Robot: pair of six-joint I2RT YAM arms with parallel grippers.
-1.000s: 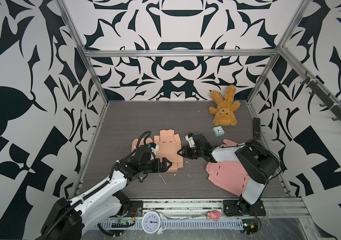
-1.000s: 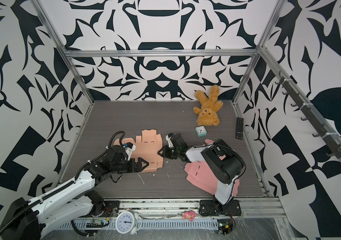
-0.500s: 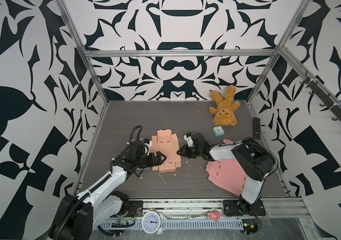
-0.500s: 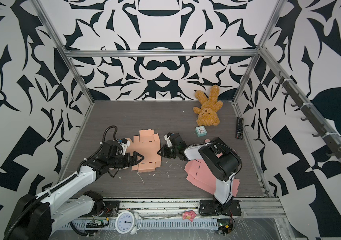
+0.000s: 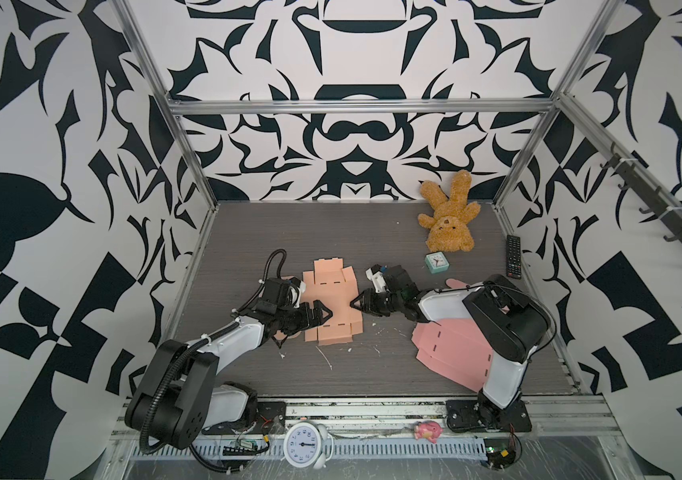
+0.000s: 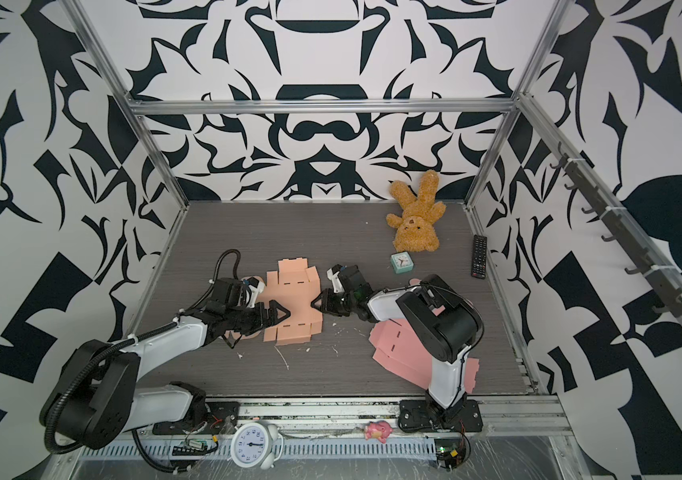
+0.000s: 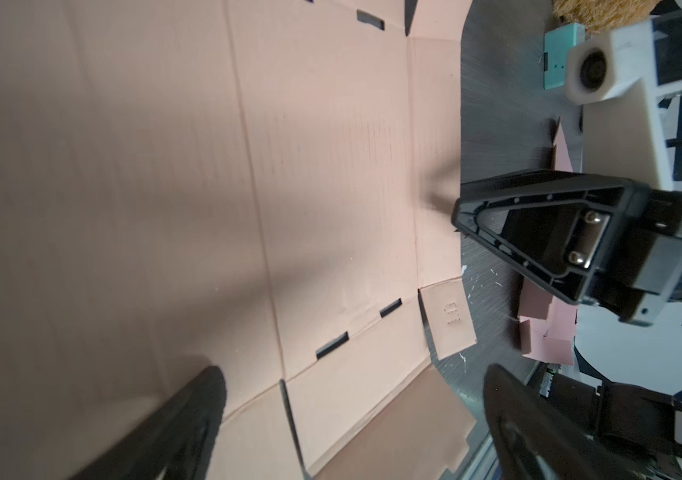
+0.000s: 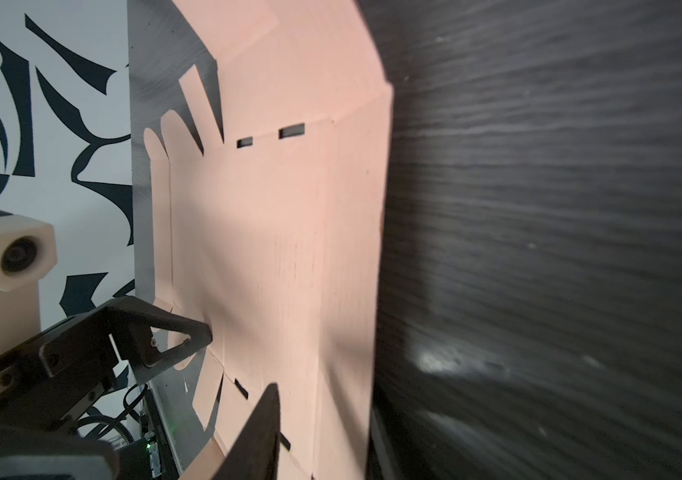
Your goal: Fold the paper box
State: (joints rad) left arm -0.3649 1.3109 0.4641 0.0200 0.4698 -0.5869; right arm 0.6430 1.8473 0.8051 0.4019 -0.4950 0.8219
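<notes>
The paper box (image 5: pixel 333 303) (image 6: pixel 293 305) is a flat peach cardboard cut-out lying unfolded on the dark table. My left gripper (image 5: pixel 323 315) (image 7: pixel 352 415) hovers low over its near left part, jaws wide open with nothing between them. My right gripper (image 5: pixel 356 305) (image 8: pixel 322 415) sits at the flat's right edge. Its jaws are partway apart, and the edge strip of the cardboard (image 8: pixel 347 291) lies between them. One right finger (image 7: pixel 518 232) shows side-on in the left wrist view, its tip touching the cardboard's edge.
A second, pinker flat cut-out (image 5: pixel 451 349) lies under my right arm. A teddy bear (image 5: pixel 449 220), a small teal clock (image 5: pixel 436 263) and a remote (image 5: pixel 513 255) lie at the back right. A white alarm clock (image 5: pixel 305 444) stands on the front rail.
My left arm has swung, drawing its open gripper slightly left over the flat, and the cardboard has shifted a little left. My right gripper stays at the right edge.
</notes>
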